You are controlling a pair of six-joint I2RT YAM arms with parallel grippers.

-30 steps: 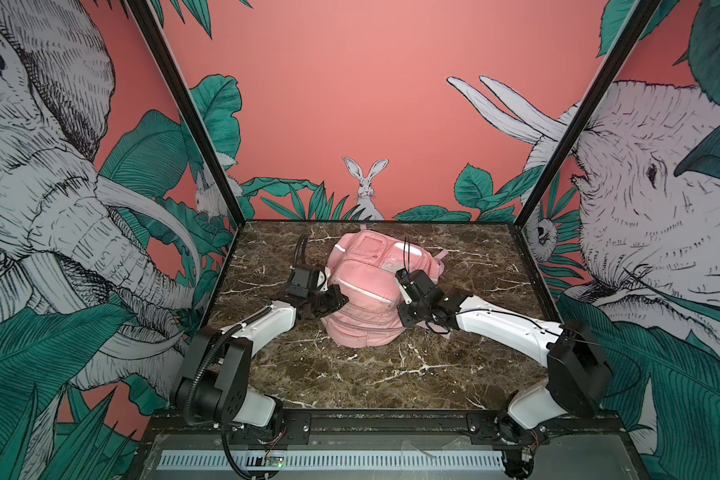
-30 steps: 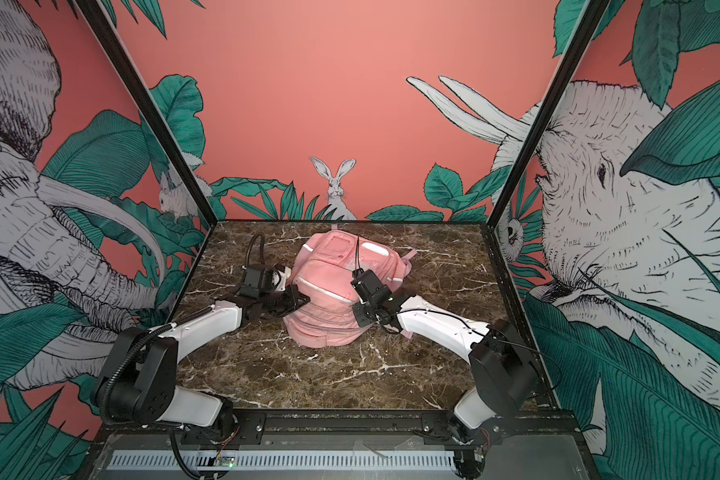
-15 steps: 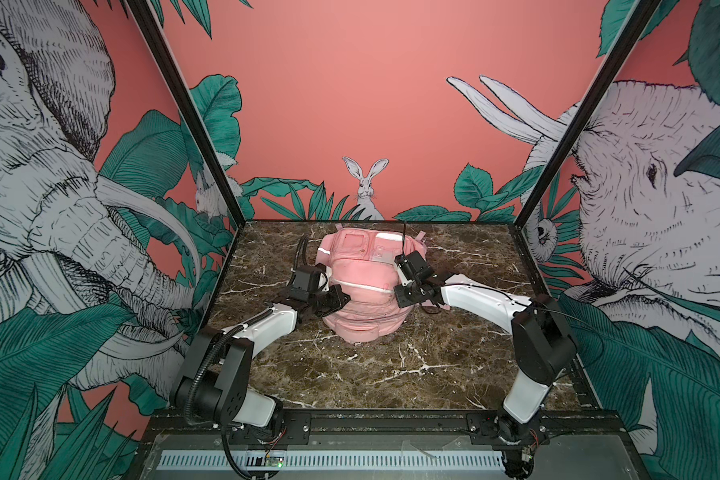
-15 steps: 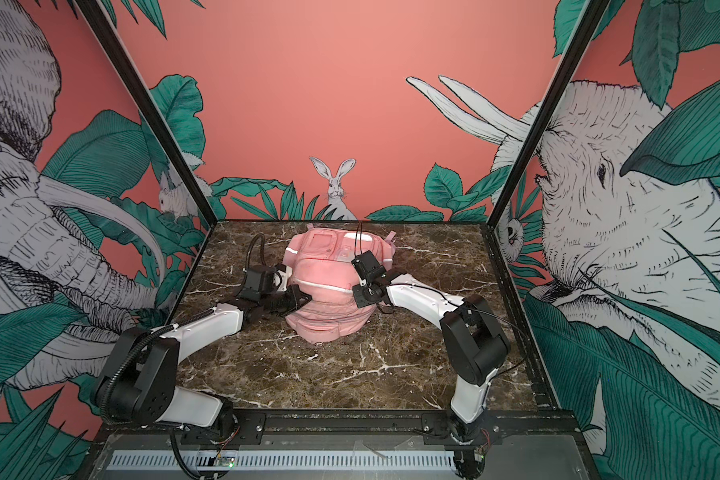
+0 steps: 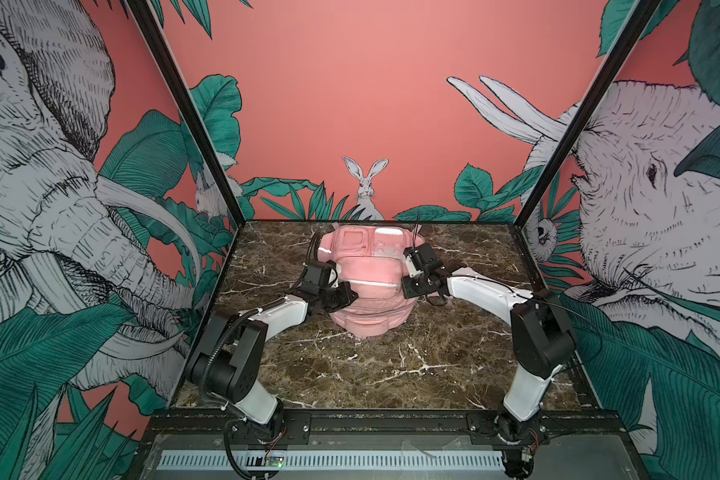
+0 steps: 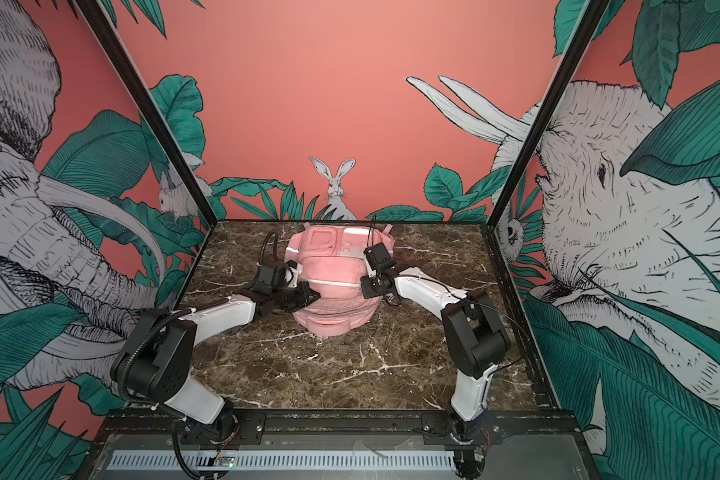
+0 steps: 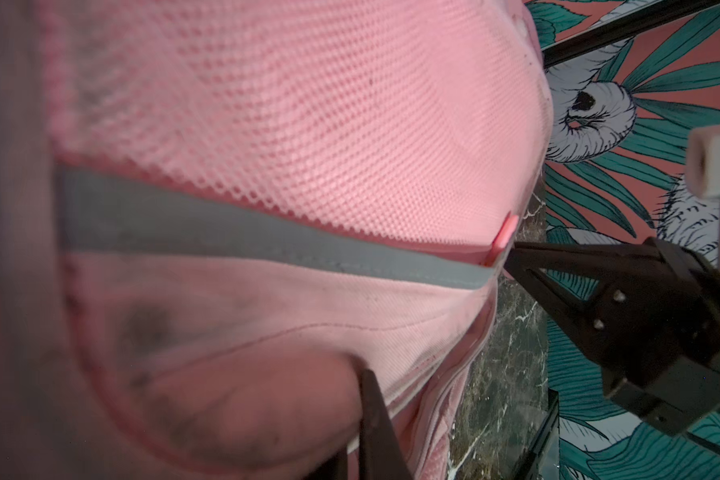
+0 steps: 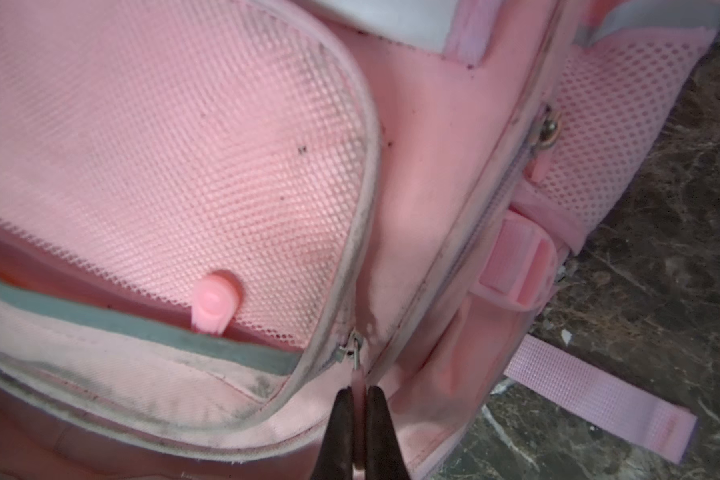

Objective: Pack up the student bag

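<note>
Obs: the student bag [image 5: 371, 266] [image 6: 333, 266], a large soft pink fabric backpack with reflective white strips, sits on the dark veined marble tabletop [image 5: 391, 365] directly between my two claws, touching both.

Right claw [image 8: 359, 399] [image 5: 405, 286]: black jaws narrowed to a sliver, pinching the small zipper pull [image 8: 357, 376] that hangs from the slider just ahead of the tips. A pink plastic buckle [image 8: 516, 266] lies off to one side of it.

Left claw [image 5: 347, 297] [image 6: 311, 296]: closed, tips buried in a fold of the bag's side. I cannot tell whether cloth is caught there.
</note>
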